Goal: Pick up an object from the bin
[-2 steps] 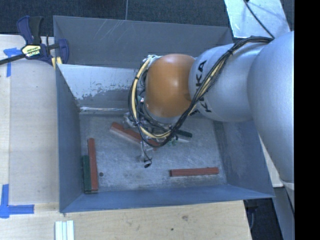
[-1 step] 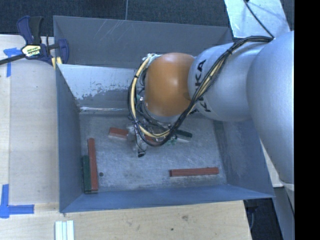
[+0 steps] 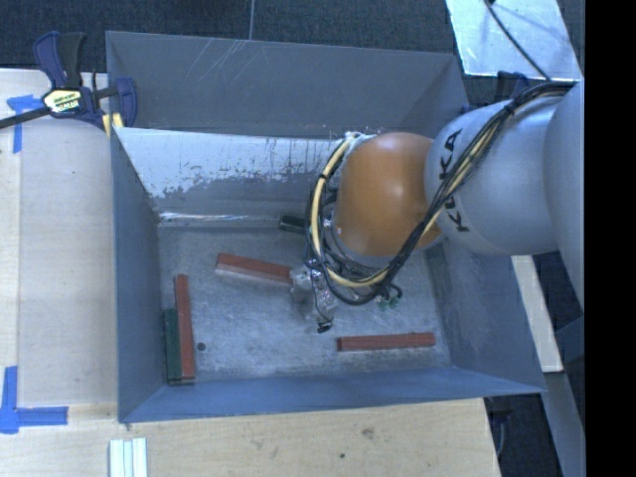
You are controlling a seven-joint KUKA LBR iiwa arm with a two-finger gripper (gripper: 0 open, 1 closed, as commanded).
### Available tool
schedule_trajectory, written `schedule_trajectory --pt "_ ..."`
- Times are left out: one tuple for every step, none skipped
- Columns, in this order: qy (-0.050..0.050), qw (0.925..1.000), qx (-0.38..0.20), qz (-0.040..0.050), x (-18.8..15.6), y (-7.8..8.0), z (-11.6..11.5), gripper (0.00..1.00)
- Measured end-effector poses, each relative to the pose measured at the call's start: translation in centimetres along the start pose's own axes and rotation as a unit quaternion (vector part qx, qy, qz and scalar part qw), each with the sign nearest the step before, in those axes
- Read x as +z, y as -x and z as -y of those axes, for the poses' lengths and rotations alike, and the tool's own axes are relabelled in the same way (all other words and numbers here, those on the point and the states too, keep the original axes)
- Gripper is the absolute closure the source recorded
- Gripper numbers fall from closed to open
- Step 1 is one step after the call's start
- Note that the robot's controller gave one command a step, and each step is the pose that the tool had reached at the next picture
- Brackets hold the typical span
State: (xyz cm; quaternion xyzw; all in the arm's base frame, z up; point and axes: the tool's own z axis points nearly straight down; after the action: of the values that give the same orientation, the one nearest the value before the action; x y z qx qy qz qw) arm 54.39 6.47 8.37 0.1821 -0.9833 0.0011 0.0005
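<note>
Camera view, contents of the grey metal bin [image 3: 134, 266]:

1. Gripper [image 3: 321, 311]: low over the bin floor near its middle, beneath the arm's rounded orange wrist cover [image 3: 383, 197] and looped yellow and black cables [image 3: 320, 192]. Whether it is apart or together cannot be told.
2. Flat reddish-brown rectangular bar [image 3: 250, 267]: lies on the floor left of centre, slightly tilted. Its right end is just beside the gripper; contact cannot be told.
3. Second reddish-brown flat bar [image 3: 386, 342]: lies along the foot of the front wall, to the right of the gripper and apart from it.
4. Narrow red bar [image 3: 183, 316]: lies by the left wall, running front to back.
5. Dark green bar [image 3: 170, 348]: side by side with the narrow red bar, on its left, towards the front-left corner.
6. Small dark object [image 3: 291, 225]: at the foot of the back wall, partly hidden by the cables; kind unclear
</note>
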Motion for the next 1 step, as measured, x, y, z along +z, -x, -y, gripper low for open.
schedule_trajectory --pt "0.001 1.0 0.0 0.0013 -0.04 0.17 -0.26 0.0"
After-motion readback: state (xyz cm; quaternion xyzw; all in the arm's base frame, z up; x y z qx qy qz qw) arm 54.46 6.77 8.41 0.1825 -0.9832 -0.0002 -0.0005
